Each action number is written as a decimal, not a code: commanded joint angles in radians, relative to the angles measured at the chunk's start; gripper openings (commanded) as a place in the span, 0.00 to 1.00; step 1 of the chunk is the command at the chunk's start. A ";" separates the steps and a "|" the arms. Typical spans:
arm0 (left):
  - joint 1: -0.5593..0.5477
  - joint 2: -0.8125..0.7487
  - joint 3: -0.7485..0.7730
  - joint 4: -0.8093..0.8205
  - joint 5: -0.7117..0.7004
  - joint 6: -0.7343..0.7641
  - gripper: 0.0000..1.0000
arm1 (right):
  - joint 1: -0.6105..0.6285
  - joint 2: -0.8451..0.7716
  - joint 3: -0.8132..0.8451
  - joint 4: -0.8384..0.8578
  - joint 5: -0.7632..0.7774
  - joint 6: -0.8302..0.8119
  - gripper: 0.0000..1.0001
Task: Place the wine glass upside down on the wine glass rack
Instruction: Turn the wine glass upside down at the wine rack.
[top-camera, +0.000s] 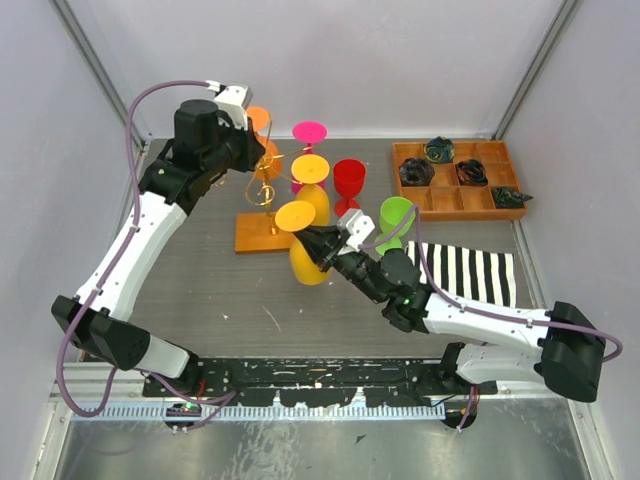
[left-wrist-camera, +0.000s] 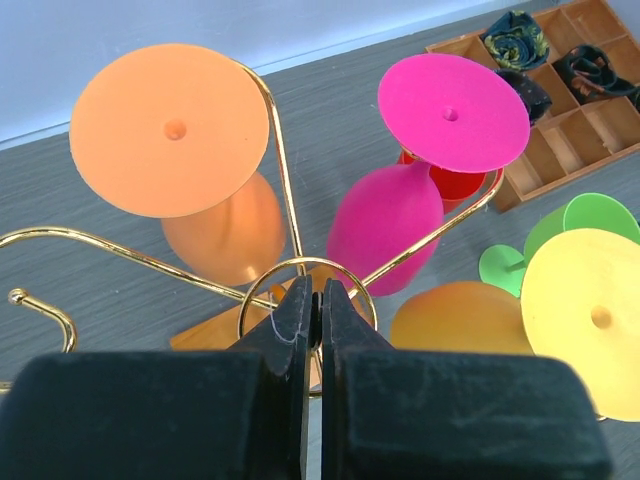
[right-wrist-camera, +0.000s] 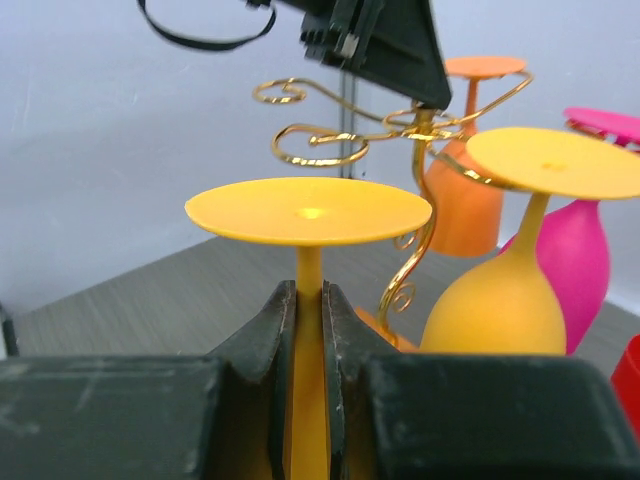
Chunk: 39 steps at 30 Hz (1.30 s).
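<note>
Wine glass (right-wrist-camera: 310, 210), amber, held upside down beside the wine glass rack (left-wrist-camera: 285, 170); not hung.

Right gripper (right-wrist-camera: 310, 300): clamped on the stem just under the foot, bowl hanging below, on the near right side of the rack's wooden base (top-camera: 258, 235); the foot sits lower than the gold scroll arms and apart from them. Left gripper (left-wrist-camera: 312, 295): fingers pinched together on the wire ring at the top of the post. Already hanging inverted on the arms: orange glass (left-wrist-camera: 170, 130), pink glass (left-wrist-camera: 452, 112), yellow glass (left-wrist-camera: 585, 320). On the grey table (top-camera: 220, 290) right of the rack: red glass (top-camera: 349, 180) and green glass (top-camera: 395, 215), then a striped cloth (top-camera: 470, 275) and a compartmented wooden tray (top-camera: 465, 205) with dark items.
</note>
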 joint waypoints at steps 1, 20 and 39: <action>0.041 -0.018 -0.030 -0.010 0.037 -0.041 0.00 | 0.000 0.023 0.075 0.161 0.105 -0.051 0.01; 0.056 -0.015 -0.040 -0.015 0.081 -0.050 0.00 | -0.065 0.209 0.178 0.256 0.006 -0.073 0.00; 0.056 -0.025 -0.045 -0.020 0.071 -0.041 0.00 | -0.117 0.334 0.259 0.252 -0.055 -0.031 0.01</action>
